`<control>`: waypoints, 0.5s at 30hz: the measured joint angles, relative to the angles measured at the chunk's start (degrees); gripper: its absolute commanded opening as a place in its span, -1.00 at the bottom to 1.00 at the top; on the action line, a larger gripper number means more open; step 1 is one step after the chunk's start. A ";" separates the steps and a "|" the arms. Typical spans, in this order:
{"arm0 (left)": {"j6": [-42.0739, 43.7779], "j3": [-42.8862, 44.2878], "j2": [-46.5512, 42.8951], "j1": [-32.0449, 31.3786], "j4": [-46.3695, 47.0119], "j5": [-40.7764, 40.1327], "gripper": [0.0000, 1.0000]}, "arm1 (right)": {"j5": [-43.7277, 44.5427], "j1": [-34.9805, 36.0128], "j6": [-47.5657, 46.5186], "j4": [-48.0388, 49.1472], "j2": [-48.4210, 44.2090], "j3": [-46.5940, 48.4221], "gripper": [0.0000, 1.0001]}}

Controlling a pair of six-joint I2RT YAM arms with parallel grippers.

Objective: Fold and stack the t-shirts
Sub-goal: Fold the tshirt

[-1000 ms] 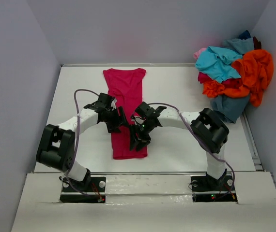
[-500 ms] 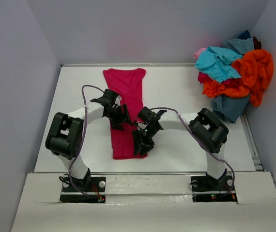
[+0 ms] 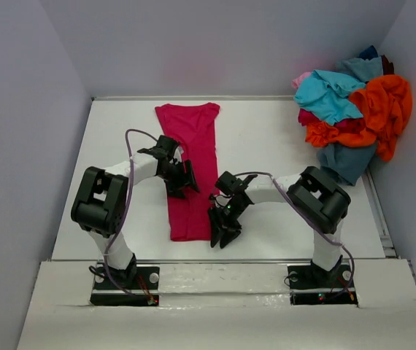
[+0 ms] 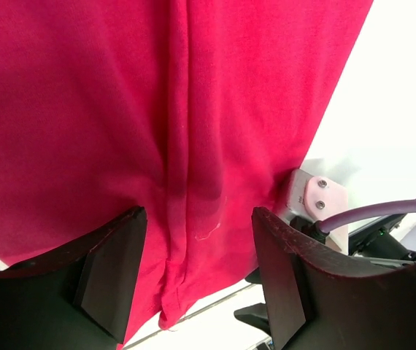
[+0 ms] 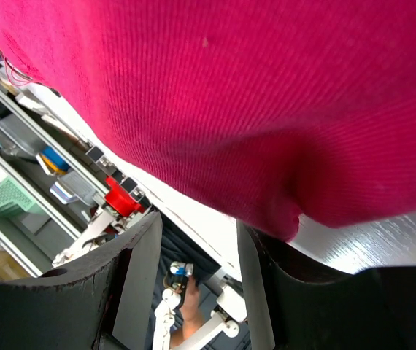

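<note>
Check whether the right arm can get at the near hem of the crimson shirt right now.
Probably yes. The right fingers stand apart at the crimson t-shirt's near right corner, its hem just ahead with nothing between; the left fingers hover farther up the shirt.

The crimson-magenta cloth t-shirt (image 3: 190,138) is lying flat on the white counter (image 3: 281,131), folded lengthwise into a long narrow strip. Wider end at the far side, hem toward the near edge, soft crease running down it. The others are just heaped in the far right corner: crumpled orange t-shirt (image 3: 388,106), turquoise t-shirt (image 3: 328,95), a bit of pink one (image 3: 301,79), dark blue one (image 3: 369,52) at the back.
</note>
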 measured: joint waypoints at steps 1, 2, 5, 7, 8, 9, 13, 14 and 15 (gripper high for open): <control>0.07 0.00 -0.02 0.00 -0.07 -0.02 0.41 | -0.09 0.00 0.02 0.26 -0.20 -0.35 0.04; 0.15 0.00 0.00 0.00 -0.20 -0.13 0.41 | -0.13 0.00 0.02 0.44 -0.28 -0.48 0.04; 0.31 -0.09 -0.02 0.00 -0.33 -0.17 0.40 | -0.17 0.00 0.07 0.52 -0.35 -0.57 0.04; 0.37 -0.79 -0.15 0.00 -0.26 -0.17 0.41 | -0.13 0.00 0.11 0.52 -0.52 -0.70 0.04; 0.39 -1.16 -0.37 0.00 -0.33 -0.20 0.40 | -0.07 0.00 0.11 0.50 -0.66 -0.81 0.04; 0.42 -1.81 -0.74 0.00 -0.48 -0.24 0.40 | 0.17 0.00 0.11 0.42 -0.96 -1.03 0.04; 0.46 -2.86 -3.41 0.00 -2.58 -1.14 0.41 | 1.81 0.00 0.11 -0.61 -2.29 -1.27 0.04; 0.48 -2.86 -4.35 0.00 -2.89 -1.31 0.41 | 1.97 0.00 0.11 -0.81 -2.51 -1.22 0.04; 0.55 -2.86 -5.49 0.00 -3.10 -1.49 0.41 | 2.21 0.00 0.09 -1.07 -2.82 -1.14 0.04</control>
